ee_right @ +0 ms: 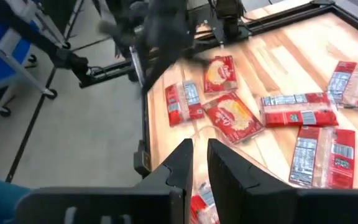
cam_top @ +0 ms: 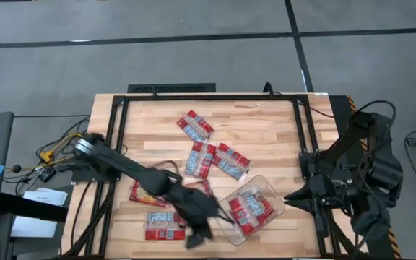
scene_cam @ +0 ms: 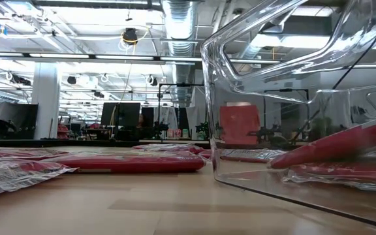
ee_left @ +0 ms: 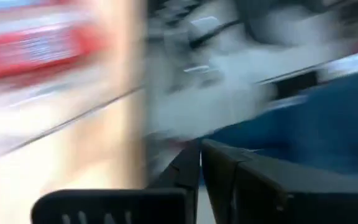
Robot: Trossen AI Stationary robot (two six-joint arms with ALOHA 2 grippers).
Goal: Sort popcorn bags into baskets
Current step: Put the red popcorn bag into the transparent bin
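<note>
My left arm reaches in from the left edge of the pale wooden plank surface point(cam_top: 266, 123) and runs diagonally toward the near edge. My left claw point(cam_top: 199, 235) is well above that near edge, just left of the tub, its two dark fingers point(ee_left: 188, 168) pressed together with nothing between them. My wrist view there is smeared, showing a red blur and the wood.

Just left of that claw, one flat red rectangular popcorn packet with a bluish-white panel point(cam_top: 163, 225) lies near the front edge. Another red packet point(cam_top: 144, 193) lies a little farther back, partly under my arm. Toward the middle of the surface, a packet point(cam_top: 194, 125) lies alone and tilted. Nearer to me, two more point(cam_top: 201, 159) point(cam_top: 231, 160) lie side by side, touching or nearly so.

Right of my left claw stands the clear, colourless plastic rectangular tub with rounded corners point(cam_top: 276, 198), turned at an angle. Red packets point(cam_top: 250, 209) lie inside it, at least two, leaning on each other. In the low view its wall point(scene_cam: 253, 98) fills the right side.

At the right edge of the surface, my right claw point(cam_top: 289, 196) hovers just beside the tub, pointing at it, its fingers point(ee_right: 182, 165) a narrow gap apart and holding nothing.
</note>
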